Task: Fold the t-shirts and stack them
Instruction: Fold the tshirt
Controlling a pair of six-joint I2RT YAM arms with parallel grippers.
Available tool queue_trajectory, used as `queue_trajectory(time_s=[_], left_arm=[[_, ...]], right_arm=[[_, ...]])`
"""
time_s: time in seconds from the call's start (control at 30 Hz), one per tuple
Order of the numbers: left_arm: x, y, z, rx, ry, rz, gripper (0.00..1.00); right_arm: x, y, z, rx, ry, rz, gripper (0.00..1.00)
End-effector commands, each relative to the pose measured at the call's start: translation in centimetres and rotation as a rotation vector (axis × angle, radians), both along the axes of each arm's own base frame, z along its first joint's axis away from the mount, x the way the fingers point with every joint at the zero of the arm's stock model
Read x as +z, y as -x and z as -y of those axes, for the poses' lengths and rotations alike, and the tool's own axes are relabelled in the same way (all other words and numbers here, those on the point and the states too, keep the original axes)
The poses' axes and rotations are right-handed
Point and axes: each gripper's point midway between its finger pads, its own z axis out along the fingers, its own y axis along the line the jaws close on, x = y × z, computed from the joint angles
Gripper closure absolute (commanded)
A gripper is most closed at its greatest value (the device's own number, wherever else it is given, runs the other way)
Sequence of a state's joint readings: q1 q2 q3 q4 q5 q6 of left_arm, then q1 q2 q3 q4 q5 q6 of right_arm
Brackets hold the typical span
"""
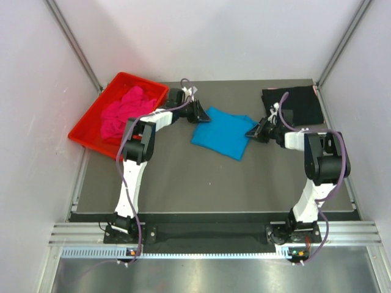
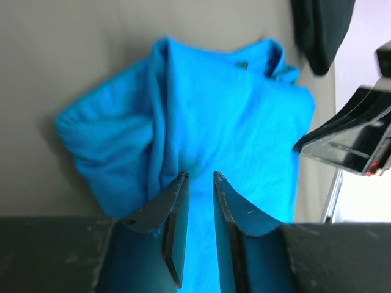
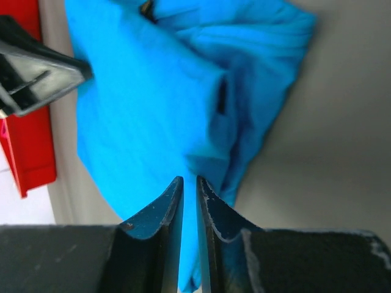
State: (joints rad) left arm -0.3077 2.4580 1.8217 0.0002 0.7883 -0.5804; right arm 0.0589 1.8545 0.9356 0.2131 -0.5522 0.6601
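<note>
The turquoise-blue t-shirt (image 1: pixel 221 140) lies folded in the middle of the table. My left gripper (image 1: pixel 200 112) is at its far-left corner, jaws part closed, with blue cloth (image 2: pixel 201 122) showing beyond the gap between them. My right gripper (image 1: pixel 254 132) is at the shirt's right corner, and its jaws stand almost together, empty, over the same cloth (image 3: pixel 153 110). The black t-shirt (image 1: pixel 293 105) lies folded at the back right. The magenta-pink t-shirt (image 1: pixel 124 113) is crumpled in the tray.
The red plastic tray (image 1: pixel 82 131) sits at the back left, against the left wall. White enclosure walls close in the table on the left, right and back. Bare grey mat (image 1: pixel 208 183) lies between the blue shirt and the arm bases.
</note>
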Motion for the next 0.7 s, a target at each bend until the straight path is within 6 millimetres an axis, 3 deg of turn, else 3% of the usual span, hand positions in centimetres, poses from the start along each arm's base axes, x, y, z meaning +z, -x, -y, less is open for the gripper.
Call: queue_trajectory(time_s=[0.0, 0.17, 0.23, 0.27, 0.3, 0.33, 0.37, 0.4, 0.47, 0.5, 0.53, 0.6, 0.67], left_arm=[[2.7, -3.8, -1.3, 0.075, 0.026, 0.126, 0.72], [4.9, -5.1, -2.4, 0.127, 0.046, 0.122, 0.73], [7.1, -5.1, -2.6, 0.127, 0.04, 0.161, 0.73], [7.0, -4.9, -3.0, 0.147, 0.008, 0.138, 0.72], [7.8, -4.5, -3.4, 0.155, -0.02, 0.124, 0.73], [8.6, -4.6, -3.9, 0.165, -0.054, 0.14, 0.73], [8.4, -3.7, -4.4, 0.164, -0.084, 0.095, 0.73], [10.4, -3.4, -4.8, 0.175, -0.092, 0.128, 0.73], [10.1, -1.9, -5.7, 0.173, -0.136, 0.132, 0.73], [12.0, -1.3, -6.1, 0.184, -0.142, 0.169, 0.73], [10.9, -0.1, -6.5, 0.181, -0.162, 0.143, 0.72], [12.4, 1.4, -6.7, 0.17, -0.155, 0.152, 0.72], [12.2, 3.1, -6.8, 0.151, -0.15, 0.11, 0.72]], right_arm=[[0.6, -1.6, 1.9, -0.081, 0.035, 0.067, 0.85], [1.6, -1.4, 2.8, -0.121, 0.059, 0.076, 0.83], [2.6, -1.3, 3.3, -0.145, 0.079, 0.085, 0.77], [2.9, -1.3, 3.7, -0.165, 0.093, 0.086, 0.75], [2.7, -0.8, 4.0, -0.183, 0.11, 0.055, 0.71], [3.7, -0.9, 4.6, -0.216, 0.126, 0.075, 0.71], [4.3, -0.9, 4.6, -0.219, 0.127, 0.09, 0.71], [4.8, -1.0, 4.6, -0.219, 0.122, 0.106, 0.73], [6.2, -1.1, 4.1, -0.199, 0.1, 0.141, 0.76], [6.6, -1.3, 3.8, -0.187, 0.091, 0.152, 0.79], [7.3, -1.6, 3.3, -0.166, 0.075, 0.172, 0.8], [7.8, -2.0, 2.7, -0.145, 0.054, 0.192, 0.81], [7.7, -2.6, 2.1, -0.12, 0.033, 0.2, 0.81]])
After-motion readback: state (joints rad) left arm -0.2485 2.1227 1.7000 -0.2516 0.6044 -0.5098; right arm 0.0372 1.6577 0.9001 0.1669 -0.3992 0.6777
